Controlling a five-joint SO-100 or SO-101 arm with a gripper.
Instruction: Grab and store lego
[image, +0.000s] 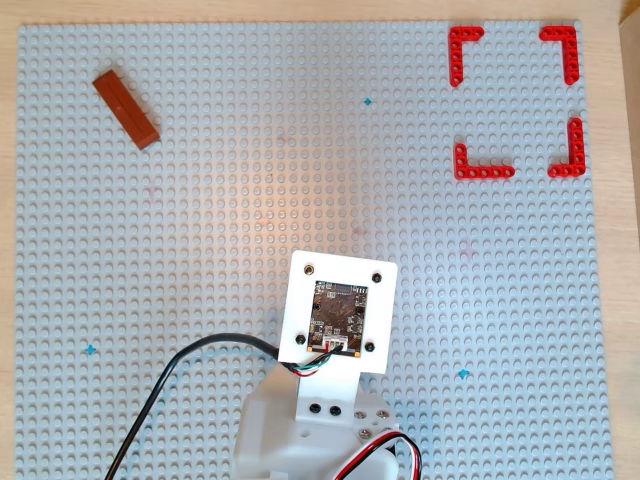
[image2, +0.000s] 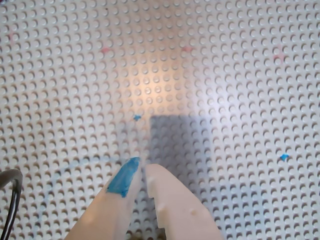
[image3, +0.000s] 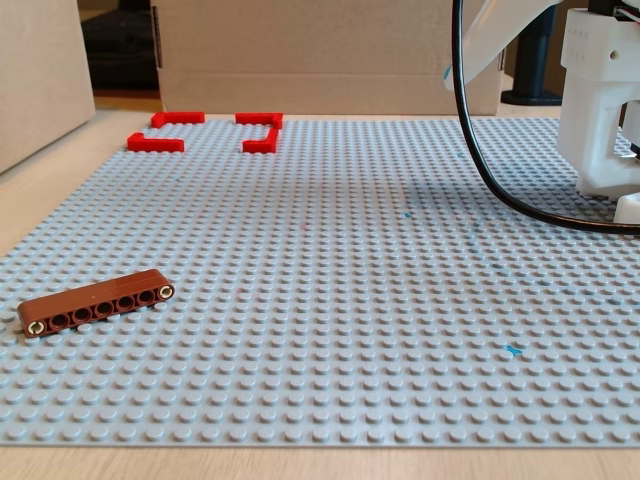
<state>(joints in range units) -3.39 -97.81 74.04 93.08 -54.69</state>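
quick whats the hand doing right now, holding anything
Hand: closed, empty, over bare baseplate. The brown brick lies far off, untouched.

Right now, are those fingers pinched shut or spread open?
Shut, or nearly: in the wrist view the fingers meet at their tips, holding nothing above the grey baseplate.

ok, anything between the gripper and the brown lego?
Nothing: overhead view shows only bare grey baseplate between the lego and the arm; gripper shows in wrist and side views.
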